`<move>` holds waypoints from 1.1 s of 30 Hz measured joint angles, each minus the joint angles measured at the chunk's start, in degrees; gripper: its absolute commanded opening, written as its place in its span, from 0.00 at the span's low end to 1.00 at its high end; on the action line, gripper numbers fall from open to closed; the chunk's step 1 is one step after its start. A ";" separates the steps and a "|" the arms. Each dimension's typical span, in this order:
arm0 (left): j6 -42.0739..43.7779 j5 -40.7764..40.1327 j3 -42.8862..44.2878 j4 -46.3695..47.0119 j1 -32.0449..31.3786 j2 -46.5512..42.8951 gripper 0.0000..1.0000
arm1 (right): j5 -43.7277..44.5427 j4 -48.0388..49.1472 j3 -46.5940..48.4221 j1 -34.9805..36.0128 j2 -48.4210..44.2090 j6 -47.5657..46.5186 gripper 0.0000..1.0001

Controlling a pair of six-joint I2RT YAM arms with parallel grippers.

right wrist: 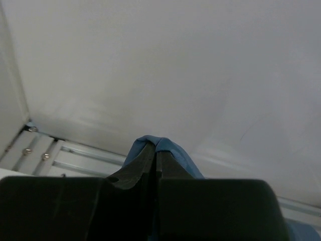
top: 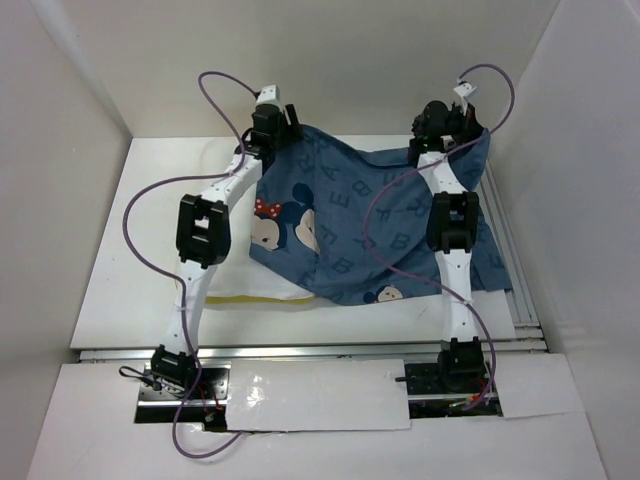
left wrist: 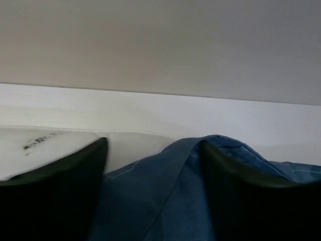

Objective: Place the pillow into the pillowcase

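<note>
The blue printed pillowcase [top: 340,220] hangs like a tent over the middle of the table, raised at both back corners. At the front left, the pillow [top: 255,292] pokes out from under it as a white strip with a pale yellow edge; more of it shows behind my left arm, and the rest is hidden. My left gripper [top: 275,125] is at the back left corner, open, and blue pillowcase fabric [left wrist: 150,201] lies between its spread fingers [left wrist: 75,175] and drapes over the right one. My right gripper [top: 447,122] holds the back right corner up, shut on a fold of pillowcase [right wrist: 175,153] pinched at its fingertips [right wrist: 156,145].
White walls enclose the white table [top: 130,270] on the left, back and right. An aluminium rail [top: 508,265] runs along the right side and another [top: 300,350] along the front by the arm bases. Purple cables loop beside both arms.
</note>
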 measured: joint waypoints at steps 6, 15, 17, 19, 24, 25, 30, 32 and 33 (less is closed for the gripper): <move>3.89 -2.54 -0.26 -4.20 1.49 -1.51 1.00 | -2.64 -2.67 -2.21 -1.68 2.69 2.40 0.97; 5.40 -8.24 -13.75 -18.51 6.14 -26.56 1.00 | -6.95 -8.09 -10.91 7.87 -0.35 4.17 1.00; 4.74 -9.07 -17.75 -19.10 7.93 -34.23 1.00 | -8.15 -13.81 -10.93 12.79 -2.49 6.95 1.00; 4.42 -10.38 -22.10 -20.13 9.31 -41.70 1.00 | -9.77 -21.49 -10.99 17.40 -5.55 12.92 1.00; 0.92 -11.67 -35.91 -25.44 8.17 -55.98 1.00 | -29.00 -51.91 -14.88 26.18 -18.53 38.60 1.00; -0.52 -11.45 -39.08 -26.91 7.72 -57.55 1.00 | -35.74 -56.04 -19.02 26.38 -22.93 43.36 1.00; -5.55 -9.51 -58.53 -31.15 3.26 -61.57 1.00 | -62.16 -59.19 -52.11 19.23 -47.80 57.46 1.00; -7.63 -9.14 -63.65 -33.51 0.33 -61.51 1.00 | -65.92 -59.56 -62.16 15.91 -54.34 60.81 1.00; -8.39 -8.98 -65.11 -34.14 -0.83 -61.42 1.00 | -67.30 -59.76 -65.72 15.30 -56.13 62.03 1.00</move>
